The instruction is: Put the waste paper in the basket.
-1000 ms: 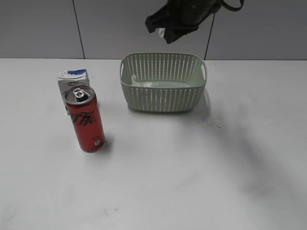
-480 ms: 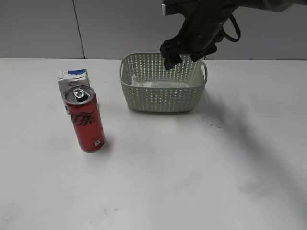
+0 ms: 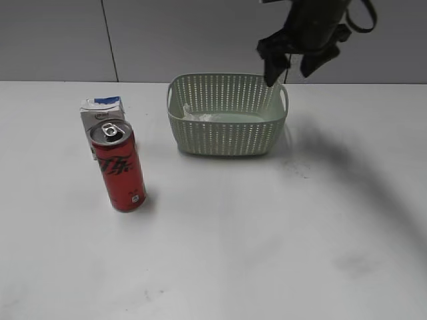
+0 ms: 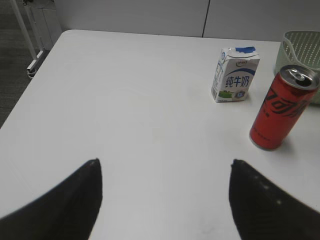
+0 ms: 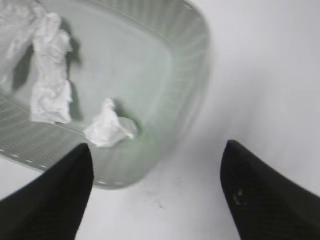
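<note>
The pale green perforated basket (image 3: 227, 137) stands at the back middle of the table. Crumpled white waste paper (image 5: 109, 130) lies inside it, with a second longer piece (image 5: 49, 90) beside it; some paper shows over the rim in the exterior view (image 3: 200, 117). My right gripper (image 3: 291, 67) is open and empty, up in the air above the basket's right end; in the right wrist view (image 5: 157, 155) its fingers span the basket's corner and bare table. My left gripper (image 4: 165, 170) is open and empty over bare table, left of the can.
A red soda can (image 3: 119, 165) stands at the left, with a small white and blue milk carton (image 3: 100, 115) just behind it. Both also show in the left wrist view, can (image 4: 280, 112) and carton (image 4: 236, 74). A grey wall runs behind the table.
My right gripper held white paper above the basket a second ago. It dipped towards the basket, then moved right and up, open and empty. The left arm has not moved.
</note>
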